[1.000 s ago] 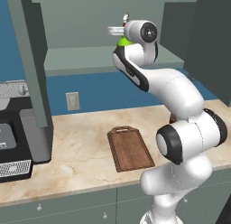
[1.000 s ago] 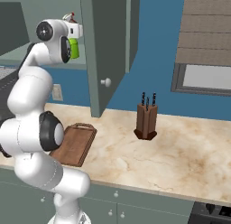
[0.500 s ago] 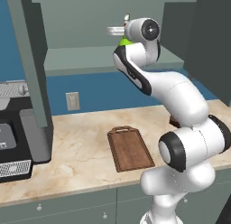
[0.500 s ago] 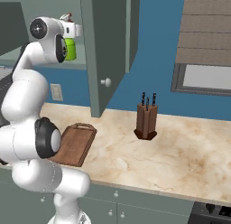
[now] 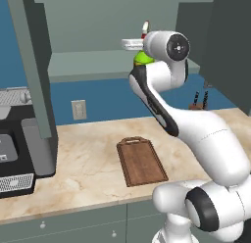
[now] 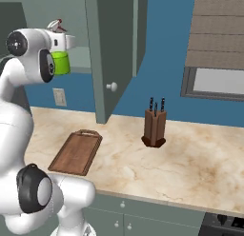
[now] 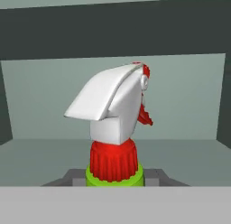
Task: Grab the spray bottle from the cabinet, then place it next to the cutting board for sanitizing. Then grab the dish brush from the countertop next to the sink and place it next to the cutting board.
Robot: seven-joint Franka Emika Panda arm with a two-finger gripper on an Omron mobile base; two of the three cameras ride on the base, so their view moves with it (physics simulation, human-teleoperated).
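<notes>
The green spray bottle [image 5: 142, 58] [image 6: 61, 63] hangs level with the shelf of the open grey-green cabinet [image 5: 83, 65], high above the countertop [image 5: 83, 163]. My gripper [image 5: 133, 43] [image 6: 65, 42] is shut on it below the nozzle. In the hand view the white-and-red nozzle top [image 7: 115, 123] rises between my fingertips, with the gripper [image 7: 113, 178] at the green neck. The dark brown cutting board [image 5: 142, 161] [image 6: 76, 152] lies flat on the counter below, handle loop toward the wall. The dish brush and the sink are out of view.
A knife block [image 6: 155, 128] [image 5: 198, 102] stands on the counter right of the board. A cabinet door [image 6: 112, 49] hangs open beside the hand, another door [image 5: 34, 65] on the left. A black appliance [image 5: 19, 154] sits at the counter's left end.
The jaws have closed on the spray bottle's neck. The hand has since drawn back a little from the shelf with the bottle, and the arm's elbow has shifted.
</notes>
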